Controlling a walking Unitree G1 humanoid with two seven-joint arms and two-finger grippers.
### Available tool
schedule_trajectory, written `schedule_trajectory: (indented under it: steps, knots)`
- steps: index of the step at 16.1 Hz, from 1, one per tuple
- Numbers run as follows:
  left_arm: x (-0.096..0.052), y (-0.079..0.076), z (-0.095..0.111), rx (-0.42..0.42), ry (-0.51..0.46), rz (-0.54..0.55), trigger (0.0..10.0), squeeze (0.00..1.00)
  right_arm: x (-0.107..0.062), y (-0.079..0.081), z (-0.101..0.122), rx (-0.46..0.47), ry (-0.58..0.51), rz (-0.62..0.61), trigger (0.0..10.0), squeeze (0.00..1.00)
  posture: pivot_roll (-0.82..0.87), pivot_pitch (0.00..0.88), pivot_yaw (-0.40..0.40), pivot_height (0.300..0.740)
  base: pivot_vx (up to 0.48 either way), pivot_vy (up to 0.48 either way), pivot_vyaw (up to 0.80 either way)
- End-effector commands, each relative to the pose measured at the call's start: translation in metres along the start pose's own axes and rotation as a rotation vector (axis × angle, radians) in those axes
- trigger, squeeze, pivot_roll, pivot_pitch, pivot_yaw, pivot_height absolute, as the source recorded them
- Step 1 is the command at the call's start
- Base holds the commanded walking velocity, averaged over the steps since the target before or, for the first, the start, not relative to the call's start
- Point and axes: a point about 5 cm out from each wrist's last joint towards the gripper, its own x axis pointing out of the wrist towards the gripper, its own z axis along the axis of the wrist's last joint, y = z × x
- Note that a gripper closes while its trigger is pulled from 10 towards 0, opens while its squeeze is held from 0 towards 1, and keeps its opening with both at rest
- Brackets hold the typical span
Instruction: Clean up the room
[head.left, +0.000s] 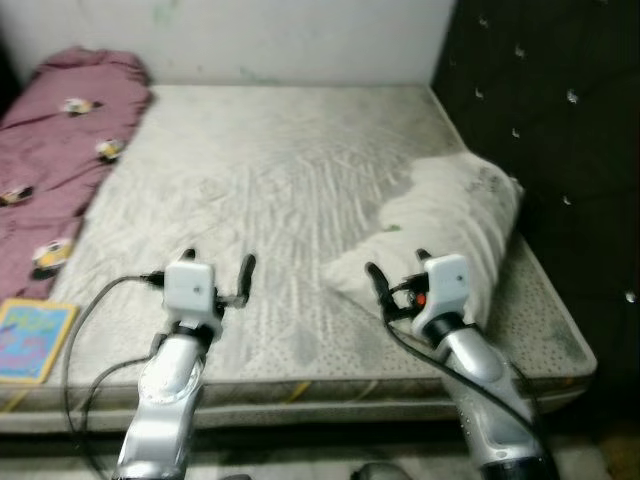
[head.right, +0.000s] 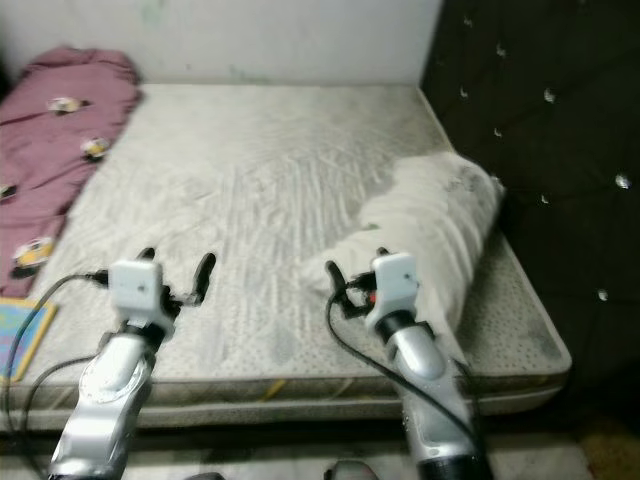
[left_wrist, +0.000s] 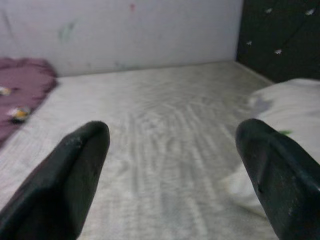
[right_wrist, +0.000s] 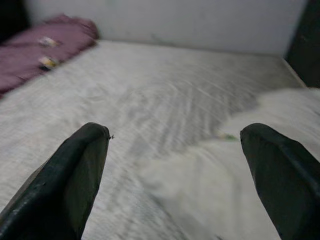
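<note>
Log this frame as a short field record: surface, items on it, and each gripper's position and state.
surface: bed mattress with grey patterned sheet, against a white wall
headboard: dark tufted panel on the robot's right
pillow: white pillow lying on the mattress by the headboard
blanket: maroon blanket bunched along the left side
book: colourful book at the near left corner
left gripper: open, over the near edge of the mattress
right gripper: open, at the near end of the pillow

Your silver left gripper (head.left: 218, 268) and silver right gripper (head.left: 398, 265) both reach forward, black fingers spread wide, nothing between them.
</note>
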Motion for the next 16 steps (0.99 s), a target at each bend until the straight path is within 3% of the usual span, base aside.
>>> schedule_trajectory:
  steps: [1, 3, 16]
  knots:
    - [-0.0028, 0.0059, -0.0025, 0.024, 0.020, 0.023, 10.0, 0.00, 0.0022, -0.0008, 0.0046, 0.016, -0.010, -0.010, 10.0, 0.00, -0.04, 0.029, -0.013, 0.740, 0.000, 0.000, -0.80]
    - [-0.0040, 0.0077, -0.0029, 0.030, 0.025, 0.027, 10.0, 0.00, 0.0033, -0.0016, 0.0059, 0.004, -0.017, -0.017, 10.0, 0.00, -0.03, 0.030, -0.009, 0.740, 0.000, 0.000, -0.80]
    - [-0.0057, 0.0058, -0.0038, 0.023, 0.034, 0.005, 10.0, 0.00, 0.0024, 0.0016, -0.0003, 0.009, 0.002, -0.019, 10.0, 0.00, -0.03, 0.016, -0.012, 0.740, 0.000, -0.305, 0.00]
